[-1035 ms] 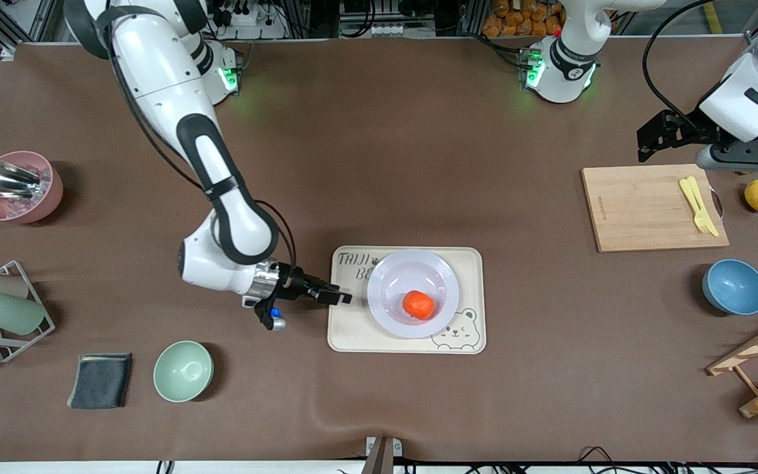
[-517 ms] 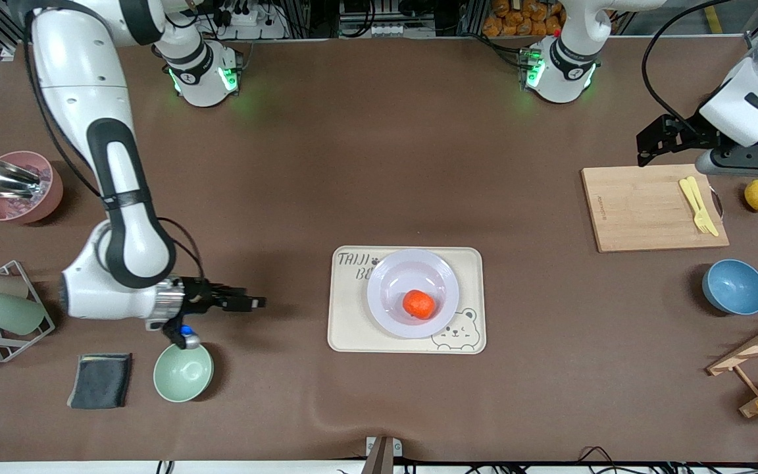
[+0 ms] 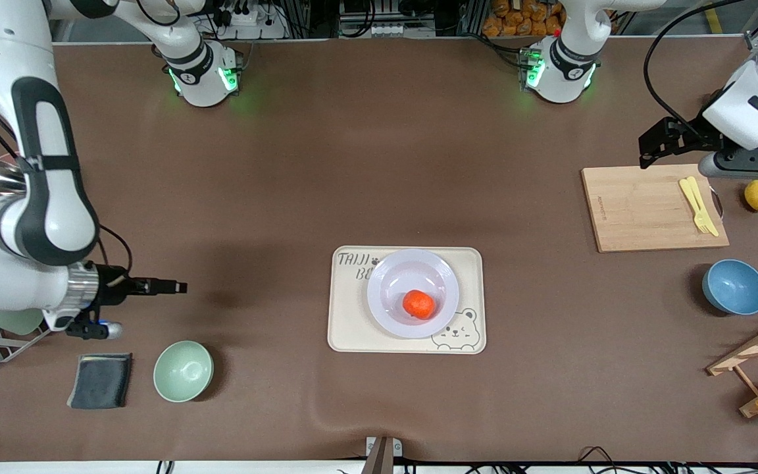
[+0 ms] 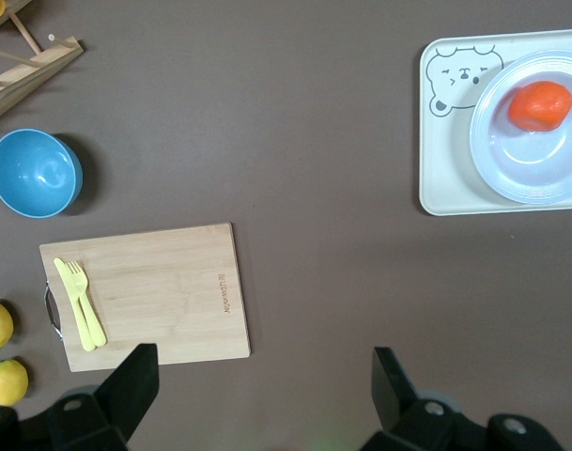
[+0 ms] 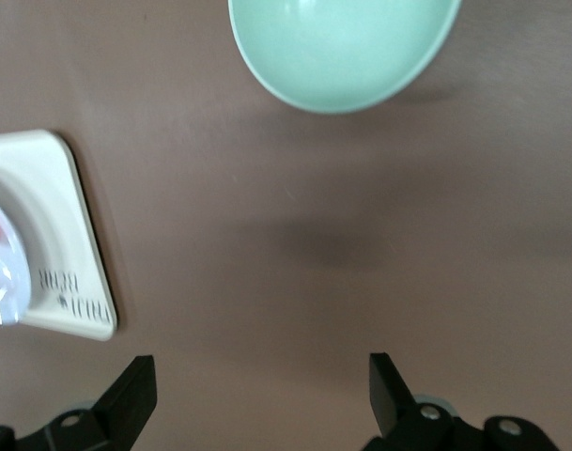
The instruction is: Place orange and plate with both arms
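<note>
Small reddish-orange fruit sits in glossy white round plate, so I judge placing done. My left pincer over the wooden board's edge and right pincer over bare desk are both released, empty.

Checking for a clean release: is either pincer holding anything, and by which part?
Nothing is held. Right pincer and left pincer are open and empty; the orange rests on the plate.

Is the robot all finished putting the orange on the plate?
It looks finished. The orange sits in the plate, and the plate rests on the bear tray. Nothing is in hand: the right pincer is open over bare table near the green bowl, and the left pincer is open by the cutting board. Nothing looks left.
</note>
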